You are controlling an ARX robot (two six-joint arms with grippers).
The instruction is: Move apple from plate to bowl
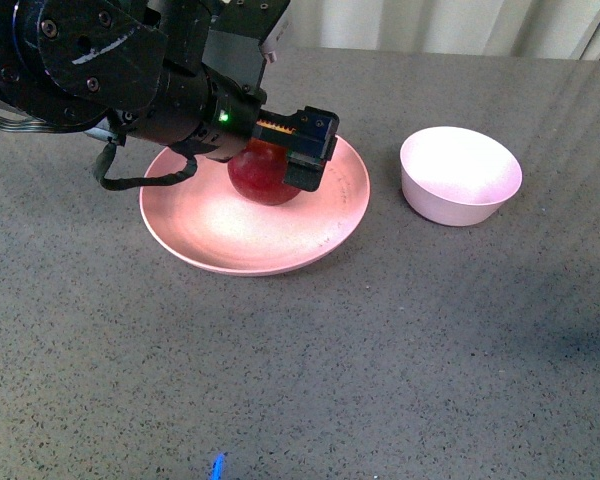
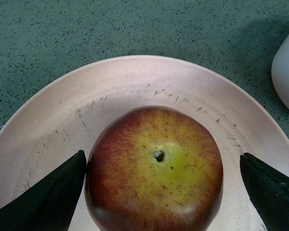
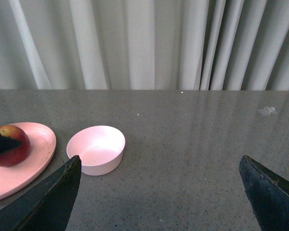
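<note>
The dark red apple [image 1: 263, 180] lies in the middle of the salmon-pink plate [image 1: 240, 235], its yellow-green stem patch facing up [image 2: 154, 173]. My left gripper [image 1: 298, 160] is open and lowered over the apple, one black finger on each side of it [image 2: 162, 155]. The left finger nearly touches the skin; the right one stands clear. The small pale pink bowl [image 1: 460, 175] stands empty to the right of the plate. My right gripper [image 3: 160, 159] is open above bare table, with nothing between its fingers. It is out of the front view.
The grey speckled table [image 1: 380, 360] stretches in front of both dishes. Pale pleated curtains [image 3: 144, 43] hang behind the table's far edge. A narrow strip of table separates the plate's rim [image 3: 38, 144] from the bowl [image 3: 96, 147].
</note>
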